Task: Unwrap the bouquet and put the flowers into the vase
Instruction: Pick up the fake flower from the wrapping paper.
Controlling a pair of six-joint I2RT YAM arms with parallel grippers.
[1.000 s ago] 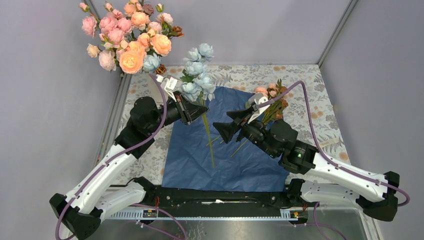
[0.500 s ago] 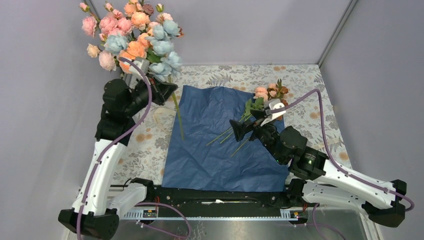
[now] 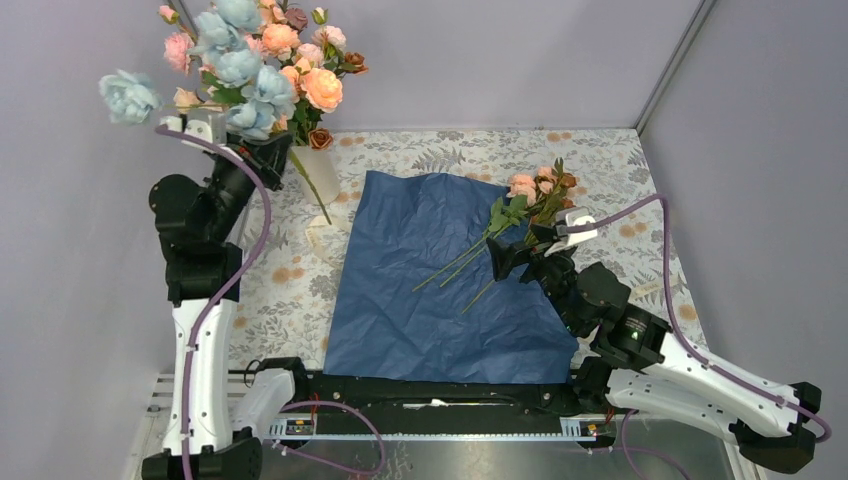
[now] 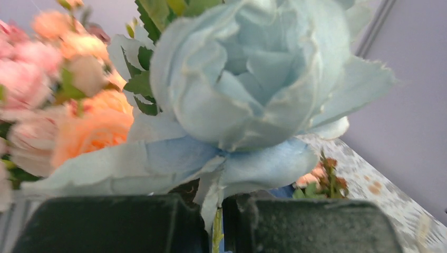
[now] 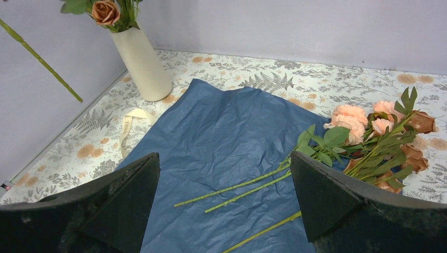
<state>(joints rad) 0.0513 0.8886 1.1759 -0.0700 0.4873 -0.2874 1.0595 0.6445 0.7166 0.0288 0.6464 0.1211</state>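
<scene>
Your left gripper (image 4: 213, 224) clenched the blue flowers (image 3: 240, 70) high at upper left, likely so the stem (image 5: 42, 61) cleared the vase (image 5: 141, 63); right gripper (image 5: 224, 168) gaped empty.

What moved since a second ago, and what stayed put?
The left claw, shut on the blue flowers, swung them left and back, from over the navy paper to the corner by the vase. The right claw, open and empty, slid right beside the pink roses. The navy paper, pink roses and vase stayed put.
</scene>
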